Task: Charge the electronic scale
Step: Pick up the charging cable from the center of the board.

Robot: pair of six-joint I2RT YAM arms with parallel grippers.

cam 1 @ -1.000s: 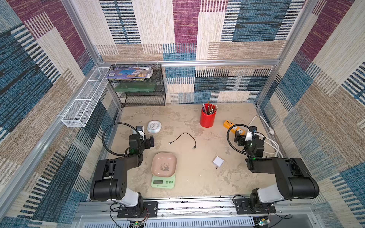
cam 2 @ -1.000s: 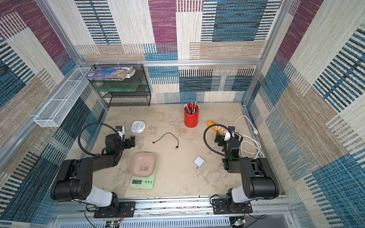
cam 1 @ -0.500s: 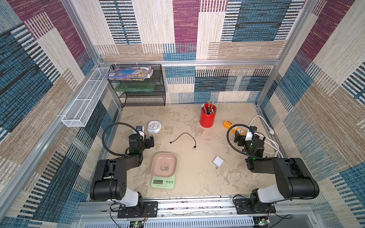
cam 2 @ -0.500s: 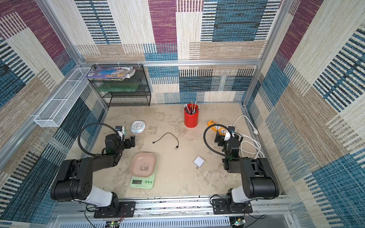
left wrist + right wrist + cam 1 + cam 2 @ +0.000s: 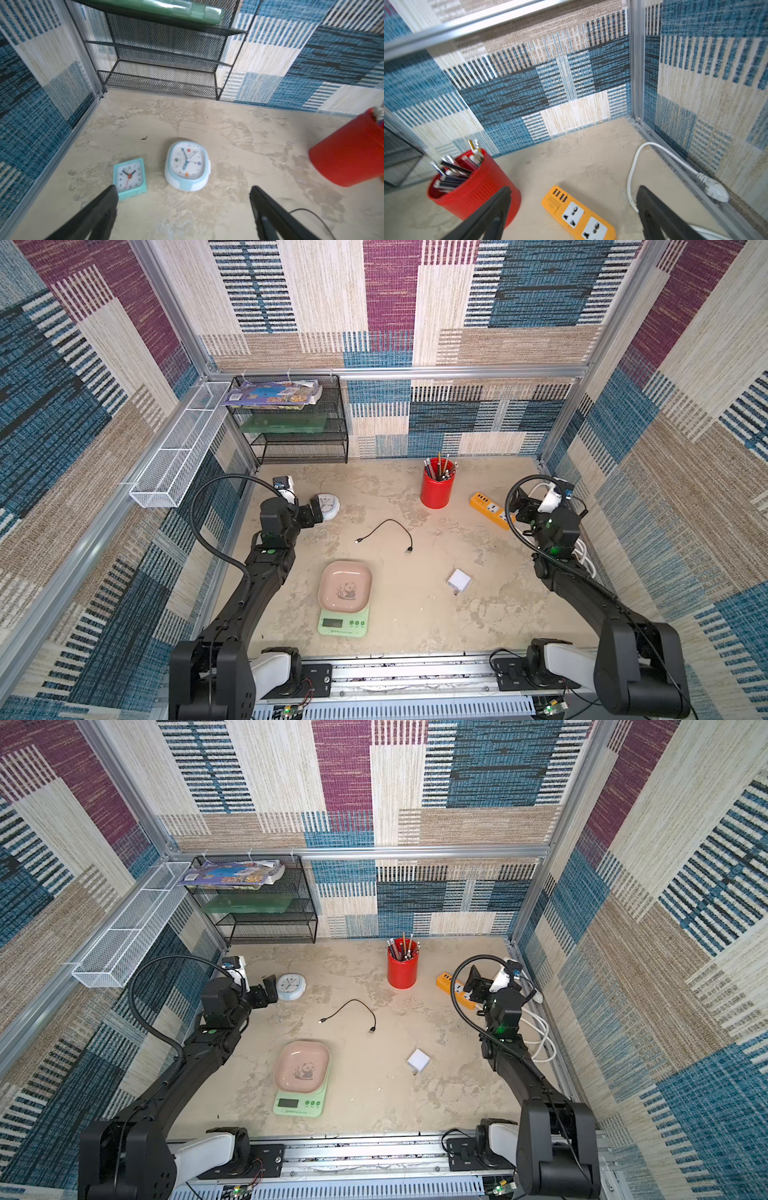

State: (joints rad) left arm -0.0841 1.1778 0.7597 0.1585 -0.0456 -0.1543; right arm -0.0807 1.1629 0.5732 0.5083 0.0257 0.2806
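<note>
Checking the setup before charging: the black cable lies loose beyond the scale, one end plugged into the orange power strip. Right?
No: both ends of the black cable lie free on the table, apart from the orange power strip, as both top views show.

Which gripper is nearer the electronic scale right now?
Left. The left gripper is behind and left of the electronic scale, beside the white clock; the right gripper is much farther off, by the orange power strip.

The electronic scale (image 5: pixel 344 601) sits on the table (image 5: pixel 419 622), a black cable (image 5: pixel 387 523) lying apart behind it.
</note>
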